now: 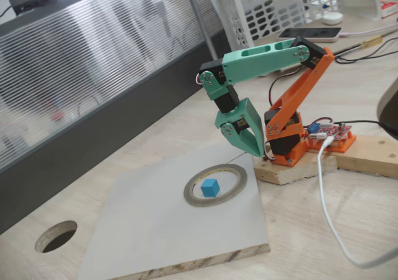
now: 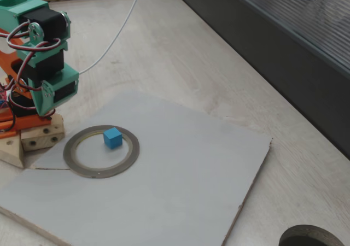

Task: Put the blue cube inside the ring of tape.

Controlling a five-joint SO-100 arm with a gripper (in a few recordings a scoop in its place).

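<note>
The blue cube (image 1: 211, 187) sits inside the ring of tape (image 1: 215, 185), a little way out from your pincer (image 1: 247, 144), which hangs pressed together and holds nothing.

One fixed view stands off the table's front corner, raised, looking down and across at the whole arm (image 1: 267, 87), the grey board (image 1: 155, 230) and the window behind. The other fixed view sits closer and higher on the opposite side, angled down over the board (image 2: 180, 186), arm cut off at left edge. Both share the board, the ring of tape (image 1: 216, 185) (image 2: 101, 151), the blue cube (image 1: 210, 186) (image 2: 112, 137) and the round table hole (image 1: 56, 236) (image 2: 311, 238).
</note>
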